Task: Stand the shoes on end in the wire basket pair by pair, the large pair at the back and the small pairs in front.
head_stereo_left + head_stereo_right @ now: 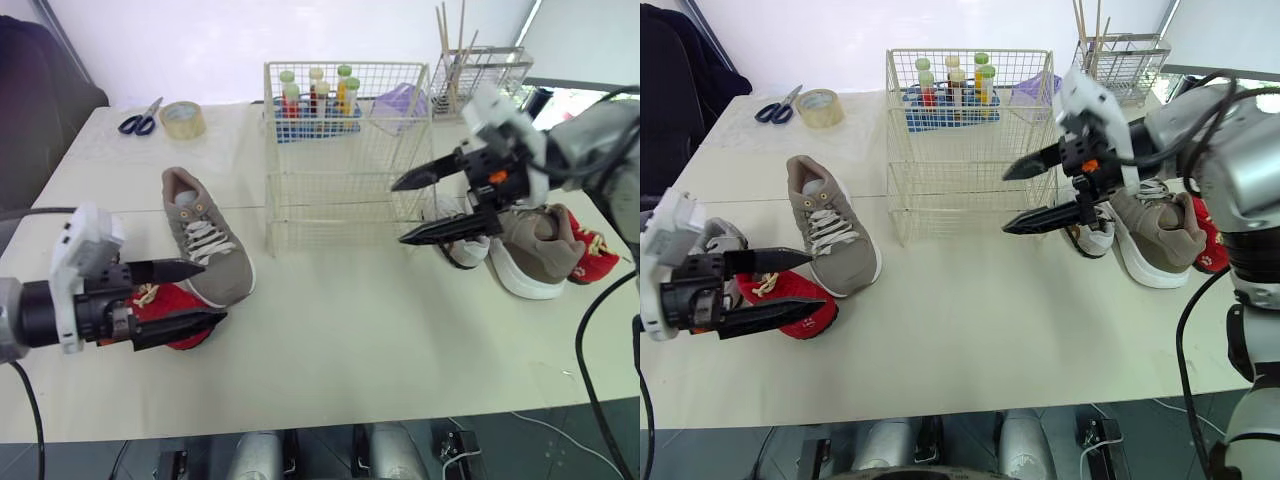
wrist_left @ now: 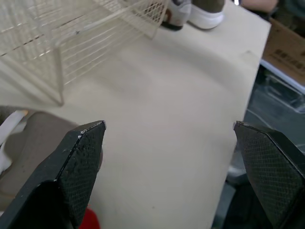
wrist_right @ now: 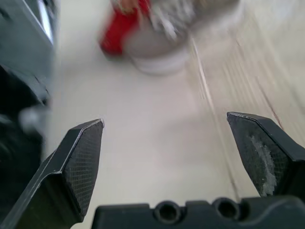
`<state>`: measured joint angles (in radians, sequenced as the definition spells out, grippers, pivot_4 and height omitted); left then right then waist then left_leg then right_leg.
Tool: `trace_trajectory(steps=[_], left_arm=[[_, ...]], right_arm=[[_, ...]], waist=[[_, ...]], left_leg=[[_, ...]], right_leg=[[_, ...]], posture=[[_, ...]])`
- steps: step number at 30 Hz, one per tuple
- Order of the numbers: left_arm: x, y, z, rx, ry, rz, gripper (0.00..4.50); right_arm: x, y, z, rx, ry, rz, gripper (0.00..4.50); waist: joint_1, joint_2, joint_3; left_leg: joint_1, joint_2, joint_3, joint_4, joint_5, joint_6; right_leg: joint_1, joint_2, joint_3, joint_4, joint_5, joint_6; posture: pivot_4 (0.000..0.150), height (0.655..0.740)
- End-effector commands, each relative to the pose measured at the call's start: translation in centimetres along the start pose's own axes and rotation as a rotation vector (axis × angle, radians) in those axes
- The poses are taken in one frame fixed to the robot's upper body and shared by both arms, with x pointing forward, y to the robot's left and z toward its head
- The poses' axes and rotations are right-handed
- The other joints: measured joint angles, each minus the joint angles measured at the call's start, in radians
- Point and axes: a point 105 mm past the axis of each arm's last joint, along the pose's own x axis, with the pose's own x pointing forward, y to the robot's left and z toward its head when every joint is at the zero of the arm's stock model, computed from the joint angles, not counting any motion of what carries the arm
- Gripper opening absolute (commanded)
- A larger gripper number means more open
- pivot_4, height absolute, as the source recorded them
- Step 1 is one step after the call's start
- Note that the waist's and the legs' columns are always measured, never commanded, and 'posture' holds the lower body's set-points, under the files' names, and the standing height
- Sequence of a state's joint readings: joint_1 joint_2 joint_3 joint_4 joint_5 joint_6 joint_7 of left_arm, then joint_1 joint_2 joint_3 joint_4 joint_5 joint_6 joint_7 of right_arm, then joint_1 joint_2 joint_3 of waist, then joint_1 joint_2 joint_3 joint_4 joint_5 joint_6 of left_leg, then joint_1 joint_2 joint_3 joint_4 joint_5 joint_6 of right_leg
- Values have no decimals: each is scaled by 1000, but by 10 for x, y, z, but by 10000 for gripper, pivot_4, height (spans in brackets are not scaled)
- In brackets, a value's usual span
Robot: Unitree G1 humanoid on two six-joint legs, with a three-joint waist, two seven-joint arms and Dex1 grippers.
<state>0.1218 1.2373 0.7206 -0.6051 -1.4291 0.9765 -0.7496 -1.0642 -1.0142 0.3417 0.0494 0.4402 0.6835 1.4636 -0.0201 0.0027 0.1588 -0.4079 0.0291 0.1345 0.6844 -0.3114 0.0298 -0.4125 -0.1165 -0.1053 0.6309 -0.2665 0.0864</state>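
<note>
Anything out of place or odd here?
Nothing damaged, but pairs are split: a grey sneaker and a red shoe lie left of the wire basket, another grey sneaker and another red shoe right of it.

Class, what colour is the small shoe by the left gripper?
Red; the small shoe shows best in right eye view.

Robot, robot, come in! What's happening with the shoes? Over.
Left gripper open, empty, at the red shoe. Right gripper open, empty, by the wire basket. No shoes in basket yet. Nothing in the way.
</note>
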Motion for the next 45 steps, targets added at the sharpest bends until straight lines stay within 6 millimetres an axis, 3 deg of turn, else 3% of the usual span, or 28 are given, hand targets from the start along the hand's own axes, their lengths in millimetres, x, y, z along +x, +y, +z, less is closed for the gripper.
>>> trace_trajectory(steps=[1, 6, 11, 20, 21, 26, 31, 41, 45], left_arm=[[4, -8, 16, 47, -50, -28, 44594], [13, -13, 15, 34, -71, -42, 44594], [16, -15, 2, 8, -37, -38, 44594], [21, -8, -17, -20, -16, 2, 45000], [21, -7, -18, -19, -16, 4, 45000], [20, -6, -20, -19, -16, 10, 45000], [20, -4, -24, -27, -9, 13, 45000], [24, -2, -26, -27, -5, -6, 45000], [27, 0, -27, -26, -6, -13, 45000]], right_arm=[[-1, -20, -20, -91, 124, -33, 45000], [13, -45, -33, -140, 185, -67, 45000], [27, -54, -45, -176, 262, -38, 45000], [42, -54, -48, -239, 329, 32, 2788], [44, -54, -48, -245, 331, 37, 693], [40, -48, -40, -259, 315, 54, 693], [34, -24, -26, -274, 267, 88, 693], [42, 21, -31, -192, 245, 146, 693], [46, 22, -36, -171, 255, 94, 693]], waist=[[0, -1, 1], [0, 1, 4], [0, 2, 4], [-2, 2, 5], [-4, 2, 5], [-16, 2, 5], [-15, 4, 7], [-16, 3, 8], [-15, 3, 8]], left_leg=[[0, 1, 0, 0, 0, -1], [1, 2, -1, 0, 3, -5], [1, 3, -1, -1, 4, -6], [1, 3, -2, 0, 4, -6], [2, 3, -2, 0, 4, -7], [2, 4, -2, -1, 4, -8], [1, 4, -3, -1, 4, -8], [1, 4, -2, -1, 4, -8], [1, 4, -2, 0, 4, -8]], right_leg=[[0, 1, 0, 0, 0, 0], [0, 3, 0, 2, 0, 1], [-1, 5, 0, 2, 0, 1], [0, 5, 0, 3, 0, 1], [0, 5, 0, 3, 0, 1], [0, 6, 0, 4, 0, 1], [-1, 5, 0, 3, 0, 1], [-1, 5, 0, 4, 0, 1], [-1, 5, 0, 4, 0, 1]], posture=[[1500, 7400], [1500, 7400], [1500, 7400], [1500, 7400], [1500, 7400], [1500, 7400], [1500, 7400], [1500, 7400], [1500, 7400]])
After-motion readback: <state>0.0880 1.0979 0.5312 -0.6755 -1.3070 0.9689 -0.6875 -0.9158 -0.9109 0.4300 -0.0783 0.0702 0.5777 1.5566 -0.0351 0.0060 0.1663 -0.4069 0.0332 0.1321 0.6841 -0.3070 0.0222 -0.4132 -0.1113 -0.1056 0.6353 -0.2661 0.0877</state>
